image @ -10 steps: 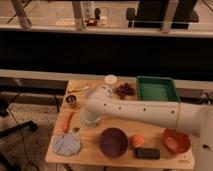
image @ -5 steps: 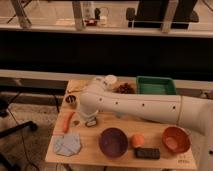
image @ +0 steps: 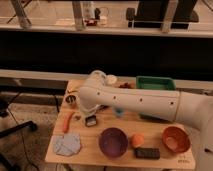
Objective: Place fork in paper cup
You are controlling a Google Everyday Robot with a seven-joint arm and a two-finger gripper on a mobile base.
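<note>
The white paper cup [image: 111, 79] stands at the back of the wooden table [image: 90, 159], just behind my arm. My white arm [image: 145, 102] reaches in from the right across the table's middle and bends down at the left. My gripper [image: 91, 120] hangs well above the table, right of an orange carrot [image: 67, 121] and well in front of the paper cup. I cannot make out the fork; a thin pale object [image: 74, 91] lies at the back left near a small dark metal cup [image: 71, 99].
A green bin [image: 155, 83] stands at the back right. A small light-blue cup [image: 119, 111] sits under the arm. A purple bowl [image: 113, 142], an orange fruit [image: 137, 140], a black block [image: 147, 153], an orange bowl [image: 176, 139] and a grey-blue cloth [image: 67, 145] line the front.
The arm has risen a little, and the gripper has shifted slightly but is still near the carrot.
</note>
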